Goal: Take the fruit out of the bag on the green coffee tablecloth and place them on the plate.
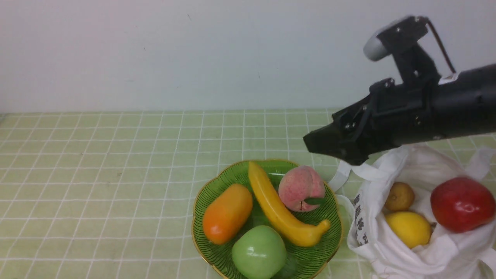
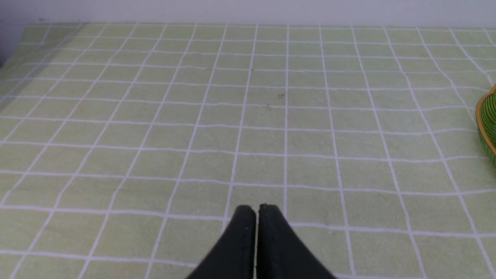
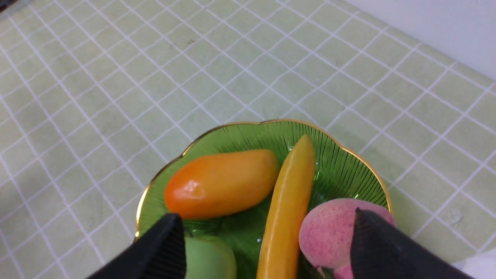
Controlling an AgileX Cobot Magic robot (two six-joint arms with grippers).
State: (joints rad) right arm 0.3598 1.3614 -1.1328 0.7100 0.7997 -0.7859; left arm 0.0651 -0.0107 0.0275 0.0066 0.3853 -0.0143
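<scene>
While the right tool [image 1: 310, 144] hangs in the air above the plate [image 1: 217, 255] with its two fingers spread wide and nothing between them, the left tool [image 2: 256, 211] sits low over bare green coffee tablecloth [image 1: 97, 174], fingers pressed together on nothing. So on the plate right now: the banana [image 1: 279, 209], a pink peach [image 1: 301, 188], an orange oblong fruit [image 1: 226, 213] and a green apple [image 1: 259, 252]. Just right of it the bag [image 1: 407, 255] slumps open, maybe touching the rim, can't tell. Inside it are the red apple [image 1: 461, 203], the lemon [image 1: 407, 228] and the small brownish-yellow round fruit [image 1: 399, 196].
</scene>
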